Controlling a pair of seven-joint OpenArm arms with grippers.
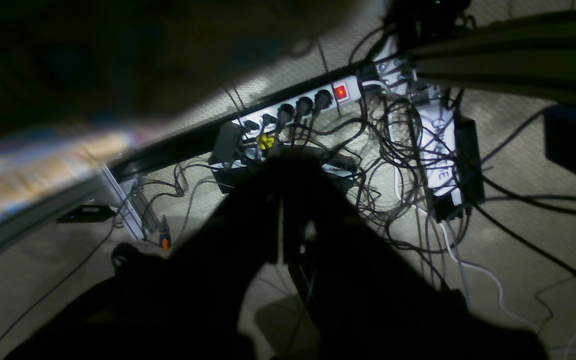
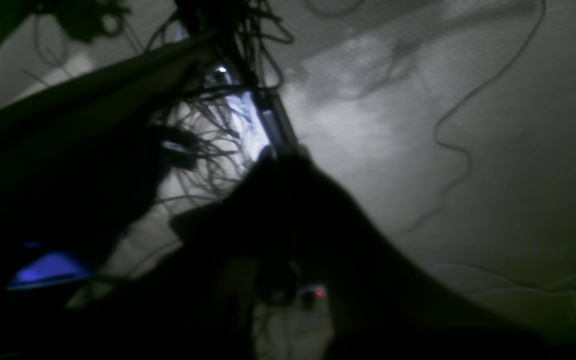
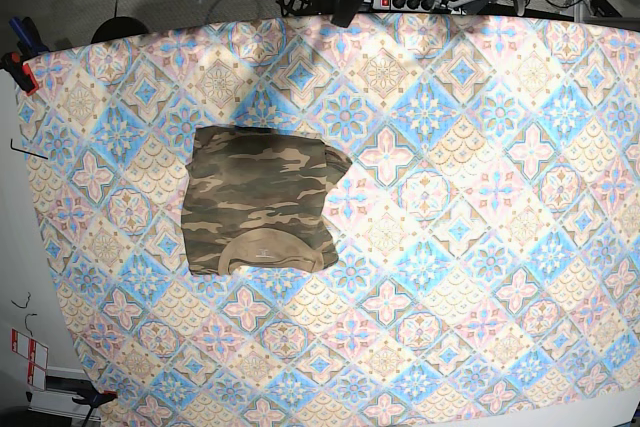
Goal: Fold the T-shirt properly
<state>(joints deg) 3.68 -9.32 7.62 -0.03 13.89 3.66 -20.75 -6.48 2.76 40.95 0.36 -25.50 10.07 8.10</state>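
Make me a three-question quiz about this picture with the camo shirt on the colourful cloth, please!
1. Where does the T-shirt lie on the tablecloth in the base view?
A. left of the middle
B. far right corner
C. hanging off the bottom edge

2. What colour is the collar?
A. bright red
B. plain tan
C. white

3. What state is the T-shirt in?
A. spread out flat with sleeves wide
B. crumpled in a ball
C. folded into a compact block

Answers: 1 A, it sits left of the cloth's centre. 2 B, the tan band shows at its near edge. 3 C, only a bit of sleeve sticks out and its sides are fairly straight.
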